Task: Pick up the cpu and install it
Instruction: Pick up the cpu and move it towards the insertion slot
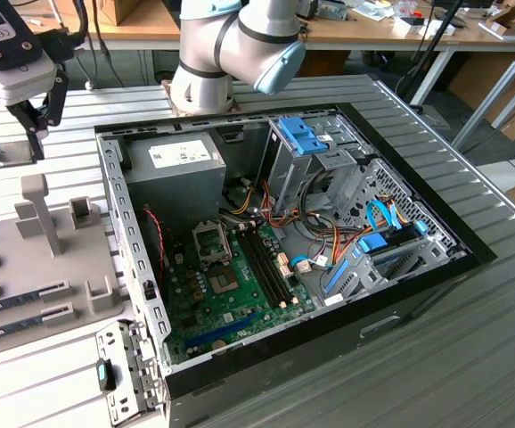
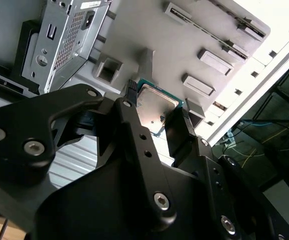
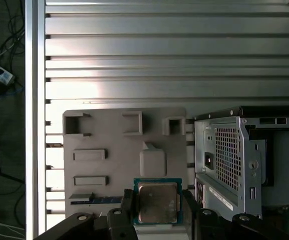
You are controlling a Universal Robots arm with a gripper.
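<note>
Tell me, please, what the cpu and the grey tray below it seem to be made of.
The cpu, held between the jaws: a metal lid, silver-grey with a dull sheen and soft reflections, on a thin green board rim, probably circuit-board laminate. The grey tray: matte and uniform with blocky pockets, so likely plastic, though painted metal cannot be ruled out.

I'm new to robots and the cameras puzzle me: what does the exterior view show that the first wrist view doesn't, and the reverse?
The exterior view adds the arm and the blue bracket inside the computer case. The first wrist view adds the cpu, clamped in the gripper. Both share the grey tray, the case and the ribbed table.
</note>
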